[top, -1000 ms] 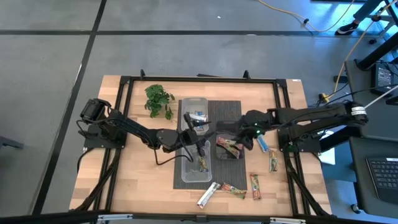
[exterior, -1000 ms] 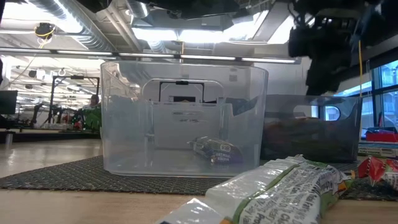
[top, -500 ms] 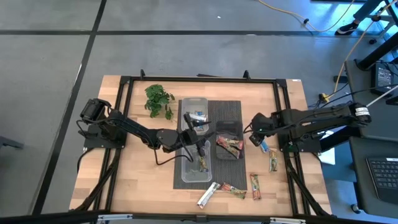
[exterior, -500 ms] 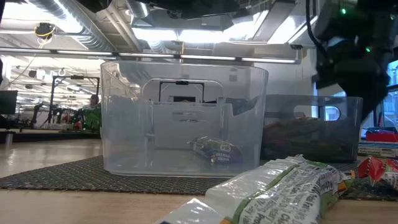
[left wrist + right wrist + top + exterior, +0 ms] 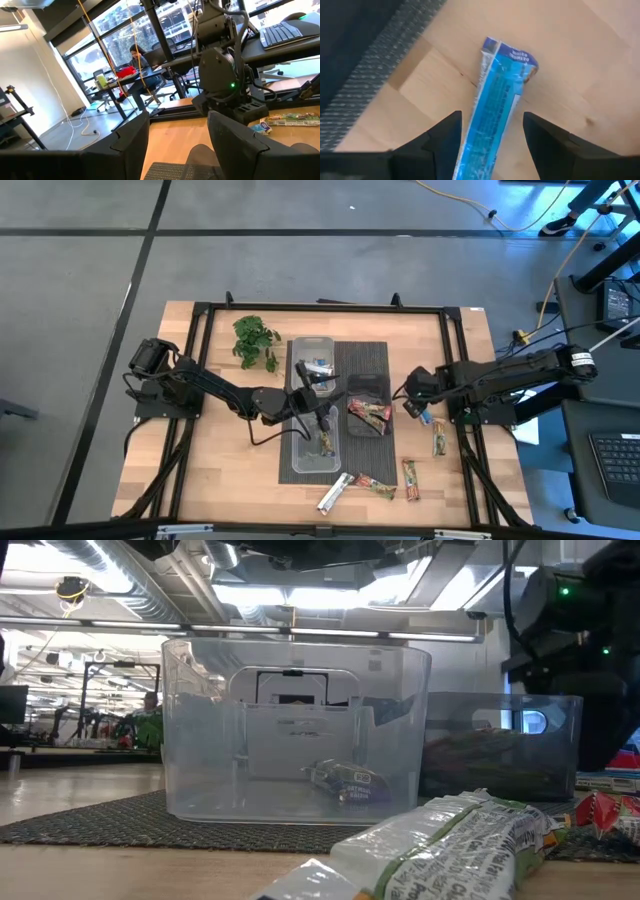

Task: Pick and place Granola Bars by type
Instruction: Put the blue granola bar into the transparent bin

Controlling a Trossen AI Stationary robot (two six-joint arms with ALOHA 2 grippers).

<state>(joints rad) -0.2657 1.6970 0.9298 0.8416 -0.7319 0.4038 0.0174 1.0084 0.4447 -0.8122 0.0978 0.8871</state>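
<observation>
A blue granola bar lies flat on the wood right of the mat, also visible from above. My right gripper hangs over it, pointing down and open, one finger on either side of the bar and clear of it. My left gripper is held level above the clear tub, open and empty. That tub holds a blue bar and another bar. The dark tub beside it holds red-brown bars.
Loose bars lie near the front edge: a silver one, a red-green one, a red one and a green one. A leafy sprig sits at the far left. Both tubs stand on a dark mat.
My right gripper has left the space above the dark tub, moving toward the table's right edge and down. It has tipped to point downward and rolled, and now stands over the blue bar on the wood. No bar has moved.
</observation>
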